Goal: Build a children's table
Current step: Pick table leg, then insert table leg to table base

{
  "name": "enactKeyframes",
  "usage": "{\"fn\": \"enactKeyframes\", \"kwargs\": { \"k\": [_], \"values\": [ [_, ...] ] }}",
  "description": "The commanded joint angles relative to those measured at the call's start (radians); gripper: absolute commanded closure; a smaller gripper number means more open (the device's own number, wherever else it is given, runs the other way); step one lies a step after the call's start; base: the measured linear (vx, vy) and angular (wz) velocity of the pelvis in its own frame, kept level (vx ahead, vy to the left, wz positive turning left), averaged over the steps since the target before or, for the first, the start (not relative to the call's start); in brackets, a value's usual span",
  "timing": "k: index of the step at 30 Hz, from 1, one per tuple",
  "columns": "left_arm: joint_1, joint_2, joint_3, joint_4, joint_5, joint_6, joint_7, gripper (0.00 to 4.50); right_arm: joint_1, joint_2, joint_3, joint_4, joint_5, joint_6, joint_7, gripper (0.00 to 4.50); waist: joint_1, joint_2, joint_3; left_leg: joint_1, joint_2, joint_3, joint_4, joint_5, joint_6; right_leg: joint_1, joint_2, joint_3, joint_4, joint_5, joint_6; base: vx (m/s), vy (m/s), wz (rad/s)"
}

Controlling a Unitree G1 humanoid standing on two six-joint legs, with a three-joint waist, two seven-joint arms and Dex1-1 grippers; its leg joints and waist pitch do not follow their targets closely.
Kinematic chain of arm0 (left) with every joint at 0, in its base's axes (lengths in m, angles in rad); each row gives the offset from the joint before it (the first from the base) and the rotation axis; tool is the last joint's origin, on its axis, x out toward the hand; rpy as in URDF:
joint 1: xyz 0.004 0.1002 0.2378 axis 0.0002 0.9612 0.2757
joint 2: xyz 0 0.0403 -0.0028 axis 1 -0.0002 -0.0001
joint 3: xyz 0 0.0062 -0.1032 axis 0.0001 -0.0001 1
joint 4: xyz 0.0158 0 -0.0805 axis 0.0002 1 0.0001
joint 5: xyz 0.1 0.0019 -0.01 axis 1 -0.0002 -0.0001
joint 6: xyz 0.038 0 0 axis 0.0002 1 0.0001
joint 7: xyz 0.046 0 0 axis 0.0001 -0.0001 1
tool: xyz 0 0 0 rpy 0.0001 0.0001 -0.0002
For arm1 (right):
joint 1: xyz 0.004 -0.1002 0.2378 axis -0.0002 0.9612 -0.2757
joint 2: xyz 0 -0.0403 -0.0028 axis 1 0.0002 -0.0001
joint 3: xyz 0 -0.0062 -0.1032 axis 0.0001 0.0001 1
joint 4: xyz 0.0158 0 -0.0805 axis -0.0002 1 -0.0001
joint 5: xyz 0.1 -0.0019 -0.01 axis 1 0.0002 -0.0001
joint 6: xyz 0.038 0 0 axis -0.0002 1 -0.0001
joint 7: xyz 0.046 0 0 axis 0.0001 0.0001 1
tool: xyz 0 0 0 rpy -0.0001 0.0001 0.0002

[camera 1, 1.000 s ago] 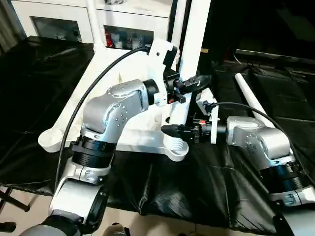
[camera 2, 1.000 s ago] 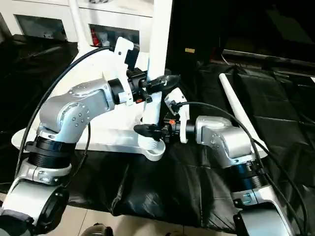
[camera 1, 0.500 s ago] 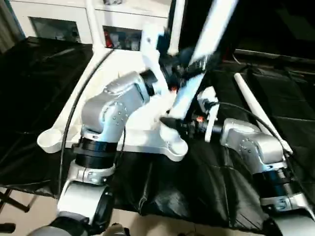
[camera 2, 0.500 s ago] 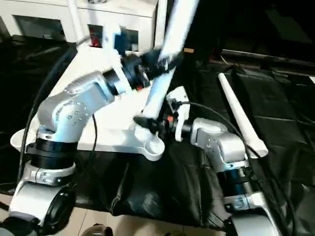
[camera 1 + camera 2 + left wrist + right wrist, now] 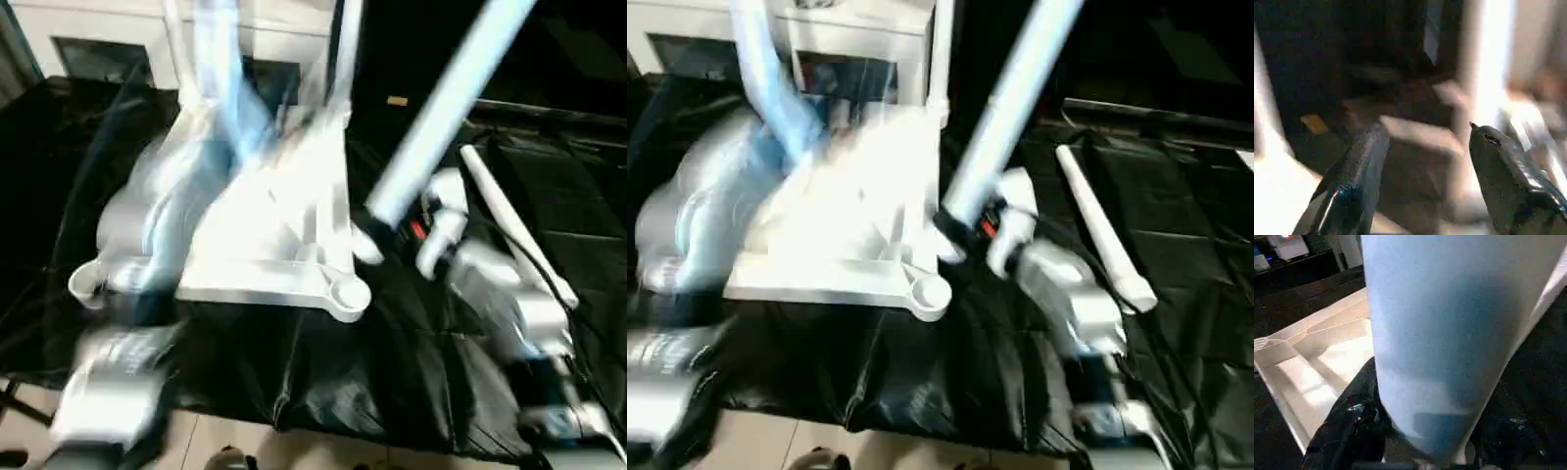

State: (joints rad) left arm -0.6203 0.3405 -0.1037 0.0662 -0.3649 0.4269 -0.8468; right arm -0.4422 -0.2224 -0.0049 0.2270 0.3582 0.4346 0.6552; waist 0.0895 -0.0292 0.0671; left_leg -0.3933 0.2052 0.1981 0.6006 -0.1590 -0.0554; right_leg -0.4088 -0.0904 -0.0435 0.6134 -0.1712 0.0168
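The white tabletop (image 5: pixel 265 235) lies upside down on black cloth, ribbed side up. Its near right corner socket (image 5: pixel 347 294) has nothing in it. My right gripper (image 5: pixel 1422 443) is shut on the lower end of a white tube leg (image 5: pixel 441 108). This leg leans up and to the right, its foot just above and right of that socket. My left gripper (image 5: pixel 1425 147) is open with nothing between its fingers (image 5: pixel 1359 171). The left arm (image 5: pixel 147 225) is a blur over the tabletop's left side. Two more legs (image 5: pixel 348 49) stand upright at the far corners.
Another white leg (image 5: pixel 509 230) lies loose on the black cloth to the right of my right arm. A white cabinet with glass doors (image 5: pixel 108 49) stands behind the table. The cloth's front edge hangs over pale floor (image 5: pixel 294 446).
My left gripper let go of the leg and swung away to the left. The right gripper has tipped the leg to the right, with its foot now out of the corner socket.
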Motion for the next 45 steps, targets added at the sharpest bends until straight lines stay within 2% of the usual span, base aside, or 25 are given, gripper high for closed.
{"fn": "enactKeyframes", "kwargs": {
  "k": [1,2,3,4,5,6,7,9,10,12,15,17,18,19,21,23,30,34,35,39,42,45],
  "values": [
    [0.019,0.044,-0.070,-0.008,0.031,-0.036,-0.108,1.48,0.013,-0.008,-0.001,-0.052,0.003,0.001,0.002,2.59,-0.003,0.011,-0.086,0.038,0.019,-0.007,-0.069,-0.179,-0.033,0.037,-0.031,0.028,-0.055,-0.134,-0.196,0.000,0.000,0.00],
    [0.050,0.082,-0.123,0.016,0.061,-0.074,-0.163,1.48,0.028,-0.008,0.004,-0.068,0.001,0.002,-0.003,2.59,-0.003,0.018,-0.083,0.035,0.017,-0.009,-0.072,-0.195,-0.039,0.039,-0.031,0.028,-0.057,-0.140,-0.198,0.000,0.000,0.00],
    [0.074,0.116,-0.179,0.056,0.104,-0.127,-0.206,1.48,0.043,-0.007,0.007,-0.088,0.004,0.005,-0.007,2.59,-0.002,0.017,-0.083,0.035,0.017,-0.010,-0.074,-0.208,-0.040,0.039,-0.031,0.027,-0.060,-0.157,-0.190,0.000,0.000,0.00],
    [0.083,0.134,-0.216,0.102,0.146,-0.183,-0.230,1.48,0.053,-0.006,0.005,-0.104,0.009,0.008,-0.007,2.59,-0.008,0.017,-0.077,0.033,0.014,-0.011,-0.079,-0.256,-0.046,0.038,-0.030,0.030,-0.070,-0.223,-0.156,0.000,0.000,0.00],
    [0.084,0.135,-0.220,0.109,0.149,-0.189,-0.234,1.48,0.055,-0.007,0.006,-0.106,0.009,0.007,-0.008,2.59,-0.009,0.016,-0.078,0.036,0.014,-0.011,-0.080,-0.274,-0.054,0.038,-0.032,0.031,-0.069,-0.246,-0.148,0.000,0.000,0.00],
    [0.085,0.142,-0.236,0.138,0.164,-0.213,-0.253,1.48,0.061,-0.009,0.008,-0.111,0.007,0.001,-0.010,2.59,-0.009,0.021,-0.080,0.040,0.015,-0.012,-0.081,-0.294,-0.066,0.035,-0.035,0.032,-0.074,-0.278,-0.143,0.000,0.000,0.00],
    [0.078,0.148,-0.262,0.210,0.200,-0.273,-0.277,1.48,0.075,-0.013,0.010,-0.122,0.007,-0.009,-0.011,2.59,-0.009,0.023,-0.079,0.040,0.017,-0.013,-0.082,-0.301,-0.072,0.034,-0.036,0.033,-0.074,-0.283,-0.145,0.000,0.000,0.00],
    [0.074,0.147,-0.266,0.240,0.216,-0.296,-0.297,1.48,0.080,-0.011,0.006,-0.128,0.009,-0.003,-0.014,2.59,-0.010,0.023,-0.079,0.041,0.018,-0.015,-0.085,-0.336,-0.085,0.033,-0.037,0.032,-0.075,-0.300,-0.149,0.000,0.000,0.00],
    [0.056,0.143,-0.270,0.311,0.245,-0.345,-0.323,1.66,0.089,-0.016,0.005,-0.145,0.009,0.000,-0.006,2.59,-0.011,0.028,-0.077,0.041,0.017,-0.017,-0.086,-0.349,-0.087,0.032,-0.038,0.032,-0.077,-0.307,-0.155,0.000,0.000,0.00],
    [0.049,0.142,-0.273,0.334,0.253,-0.366,-0.330,1.84,0.092,-0.019,0.007,-0.150,0.008,-0.001,-0.001,2.59,-0.012,0.026,-0.078,0.043,0.018,-0.018,-0.085,-0.368,-0.089,0.032,-0.040,0.032,-0.076,-0.325,-0.157,0.000,0.000,0.00],
    [0.008,0.142,-0.294,0.452,0.279,-0.442,-0.337,2.10,0.098,-0.026,0.013,-0.159,-0.001,-0.003,0.002,2.59,-0.010,0.027,-0.076,0.046,0.015,-0.017,-0.084,-0.386,-0.086,0.028,-0.039,0.032,-0.084,-0.350,-0.151,0.000,0.000,0.00],
    [-0.022,0.135,-0.299,0.528,0.291,-0.488,-0.341,2.19,0.101,-0.028,0.014,-0.165,-0.001,-0.002,0.000,2.59,-0.011,0.026,-0.076,0.043,0.017,-0.019,-0.085,-0.379,-0.084,0.031,-0.041,0.032,-0.080,-0.335,-0.160,0.000,0.000,0.00],
    [-0.030,0.132,-0.297,0.548,0.294,-0.500,-0.343,2.25,0.102,-0.028,0.014,-0.168,0.000,-0.001,-0.001,2.59,-0.010,0.026,-0.078,0.045,0.015,-0.017,-0.083,-0.378,-0.084,0.030,-0.041,0.033,-0.081,-0.333,-0.160,0.000,0.000,0.00],
    [-0.044,0.128,-0.294,0.584,0.299,-0.522,-0.349,2.31,0.102,-0.028,0.015,-0.169,0.000,-0.001,-0.002,2.59,-0.009,0.032,-0.080,0.044,0.019,-0.019,-0.084,-0.370,-0.086,0.031,-0.043,0.033,-0.076,-0.307,-0.172,0.000,0.000,0.00],
    [-0.068,0.121,-0.288,0.647,0.313,-0.551,-0.361,2.55,0.102,-0.028,0.016,-0.170,-0.002,-0.003,-0.004,2.59,-0.008,0.028,-0.082,0.044,0.018,-0.018,-0.083,-0.362,-0.083,0.034,-0.042,0.032,-0.074,-0.278,-0.184,0.000,0.000,0.00],
    [-0.084,0.117,-0.285,0.694,0.323,-0.556,-0.384,2.63,0.102,-0.026,0.018,-0.170,-0.003,-0.004,-0.004,2.59,-0.008,0.030,-0.082,0.042,0.019,-0.017,-0.083,-0.349,-0.079,0.036,-0.044,0.032,-0.071,-0.259,-0.193,0.000,0.000,0.00],
    [-0.122,0.102,-0.273,0.793,0.319,-0.589,-0.411,3.33,0.099,-0.028,0.027,-0.174,0.002,0.007,0.003,2.59,-0.006,0.030,-0.084,0.042,0.019,-0.014,-0.080,-0.314,-0.066,0.040,-0.043,0.032,-0.065,-0.185,-0.228,0.000,0.000,0.00],
    [-0.142,0.095,-0.270,0.846,0.318,-0.599,-0.450,3.54,0.100,-0.036,0.034,-0.172,0.004,0.013,0.019,2.59,-0.006,0.031,-0.080,0.044,0.019,-0.014,-0.082,-0.347,-0.069,0.038,-0.045,0.033,-0.070,-0.229,-0.228,0.000,0.000,0.00],
    [-0.150,0.091,-0.263,0.864,0.322,-0.607,-0.455,3.74,0.099,-0.037,0.034,-0.173,0.005,0.014,0.021,2.59,-0.006,0.030,-0.080,0.044,0.019,-0.015,-0.082,-0.352,-0.070,0.038,-0.045,0.033,-0.070,-0.238,-0.226,0.000,0.000,0.00],
    [-0.166,0.080,-0.242,0.900,0.314,-0.621,-0.472,3.89,0.096,-0.042,0.038,-0.173,0.006,0.019,0.030,2.59,-0.004,0.029,-0.079,0.045,0.020,-0.016,-0.083,-0.360,-0.070,0.038,-0.048,0.033,-0.074,-0.265,-0.221,0.000,0.000,0.00],
    [-0.170,0.074,-0.233,0.906,0.301,-0.602,-0.494,4.23,0.095,-0.051,0.046,-0.172,0.006,0.027,0.044,2.59,-0.004,0.028,-0.078,0.046,0.022,-0.017,-0.084,-0.372,-0.070,0.037,-0.048,0.032,-0.075,-0.282,-0.220,0.000,0.000,0.00],
    [-0.166,0.066,-0.223,0.893,0.287,-0.559,-0.498,4.30,0.092,-0.062,0.062,-0.168,-0.003,0.028,0.054,2.59,-0.004,0.027,-0.079,0.044,0.022,-0.017,-0.085,-0.363,-0.070,0.039,-0.048,0.032,-0.073,-0.268,-0.225,0.000,0.000,0.00]
  ]
}}
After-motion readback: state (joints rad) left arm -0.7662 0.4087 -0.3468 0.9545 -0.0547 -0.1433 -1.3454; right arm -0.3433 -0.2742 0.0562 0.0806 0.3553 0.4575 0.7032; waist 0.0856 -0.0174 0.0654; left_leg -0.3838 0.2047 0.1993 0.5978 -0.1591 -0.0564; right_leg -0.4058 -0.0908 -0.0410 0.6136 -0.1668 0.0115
